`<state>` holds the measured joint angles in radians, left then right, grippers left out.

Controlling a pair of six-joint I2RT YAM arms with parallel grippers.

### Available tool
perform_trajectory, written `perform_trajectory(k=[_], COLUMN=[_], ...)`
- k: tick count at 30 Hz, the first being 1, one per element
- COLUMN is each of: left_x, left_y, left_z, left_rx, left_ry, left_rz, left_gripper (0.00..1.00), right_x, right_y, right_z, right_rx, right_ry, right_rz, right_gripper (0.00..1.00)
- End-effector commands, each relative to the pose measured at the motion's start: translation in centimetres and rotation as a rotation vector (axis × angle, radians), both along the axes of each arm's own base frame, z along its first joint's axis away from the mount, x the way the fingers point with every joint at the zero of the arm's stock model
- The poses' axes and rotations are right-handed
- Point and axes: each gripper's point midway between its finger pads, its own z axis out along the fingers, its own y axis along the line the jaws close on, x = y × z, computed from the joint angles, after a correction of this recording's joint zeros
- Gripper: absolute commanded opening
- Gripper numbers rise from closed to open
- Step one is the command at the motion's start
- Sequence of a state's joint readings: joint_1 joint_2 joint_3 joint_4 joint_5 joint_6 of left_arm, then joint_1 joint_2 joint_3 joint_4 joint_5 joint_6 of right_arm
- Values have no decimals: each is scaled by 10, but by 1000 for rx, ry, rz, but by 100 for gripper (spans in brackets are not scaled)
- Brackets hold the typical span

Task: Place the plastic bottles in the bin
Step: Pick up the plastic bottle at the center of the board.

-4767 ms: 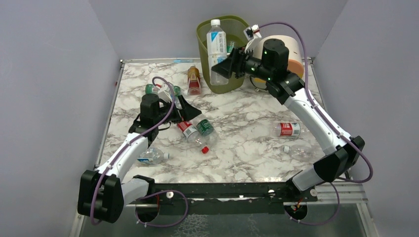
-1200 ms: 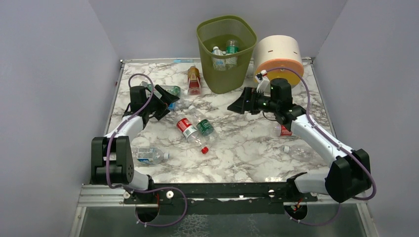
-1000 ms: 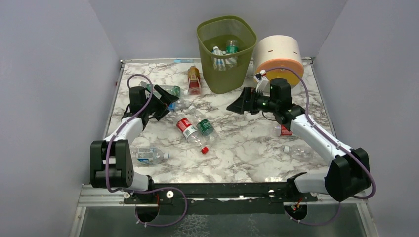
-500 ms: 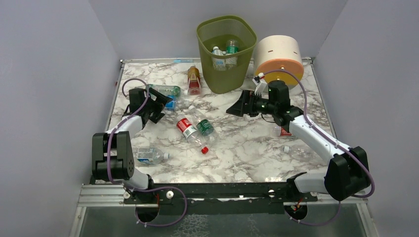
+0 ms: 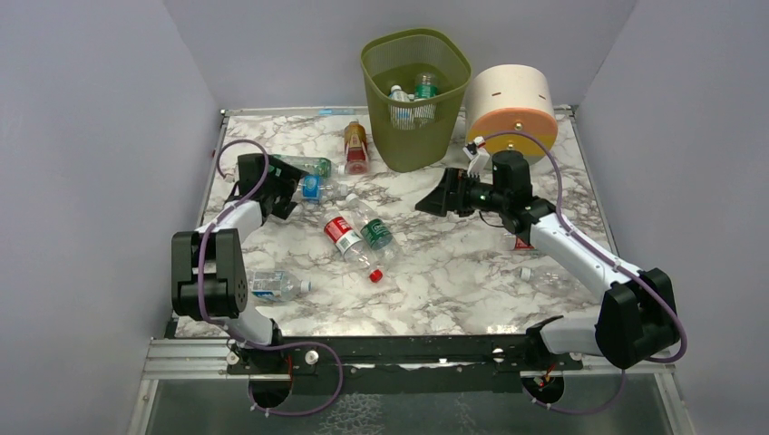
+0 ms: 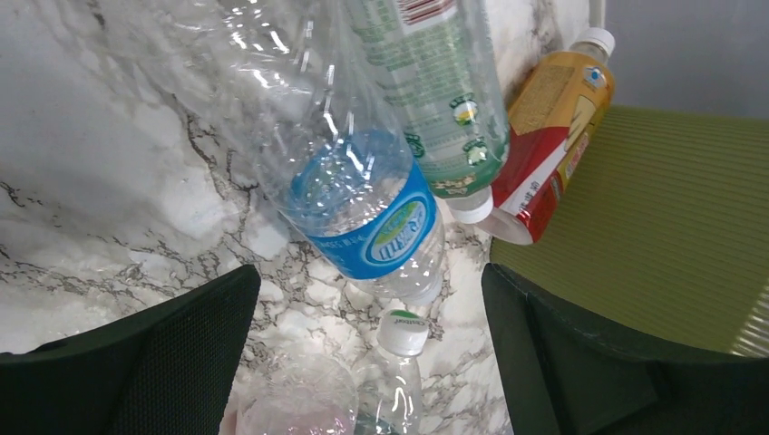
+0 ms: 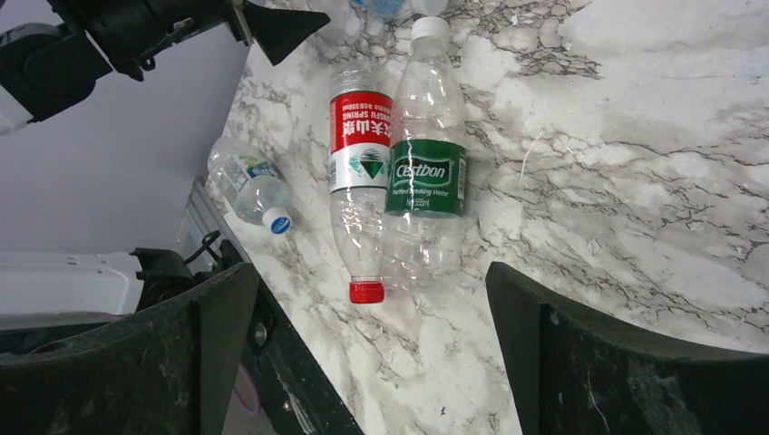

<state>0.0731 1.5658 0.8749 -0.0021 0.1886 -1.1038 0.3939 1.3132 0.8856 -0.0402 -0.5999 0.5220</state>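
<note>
Two plastic bottles [image 5: 400, 98] are in the bin [image 5: 433, 145], which stands at the far table [image 5: 472, 263] edge beside one cream drum [image 5: 510, 100]. I count seven more lying on the marble, maybe an eighth by my right arm. Left gripper [image 6: 370, 272] is spread wide, facing the blue-label bottle [image 6: 363, 217] near the back-left edge. Right gripper [image 7: 370, 272] gapes empty, just right of the red-label bottle [image 7: 360, 154] and green-label bottle [image 7: 424, 181] mid-table. Bare marble front-centre

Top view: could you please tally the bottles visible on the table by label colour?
Red-labelled bottles: 2
Green-labelled bottles: 2
Blue-labelled bottles: 2
Amber bottle: 1
Clear bottle, no label visible: 1
Total: 8
</note>
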Motion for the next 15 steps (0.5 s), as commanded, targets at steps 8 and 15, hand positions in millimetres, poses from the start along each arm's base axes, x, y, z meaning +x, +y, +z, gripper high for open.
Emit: perform_trajectory(k=[8, 15], left_x=[11, 16], left_y=[12, 14], left_z=[-21, -29], left_rx=[-58, -82], left_ry=[71, 88], left_rz=[144, 177], left_gripper=[99, 99], right_x=[-8, -9], right_y=[6, 7], right_z=[3, -1], right_rx=[37, 42], right_ry=[-37, -32], right_rz=[47, 57], right_gripper=[98, 98])
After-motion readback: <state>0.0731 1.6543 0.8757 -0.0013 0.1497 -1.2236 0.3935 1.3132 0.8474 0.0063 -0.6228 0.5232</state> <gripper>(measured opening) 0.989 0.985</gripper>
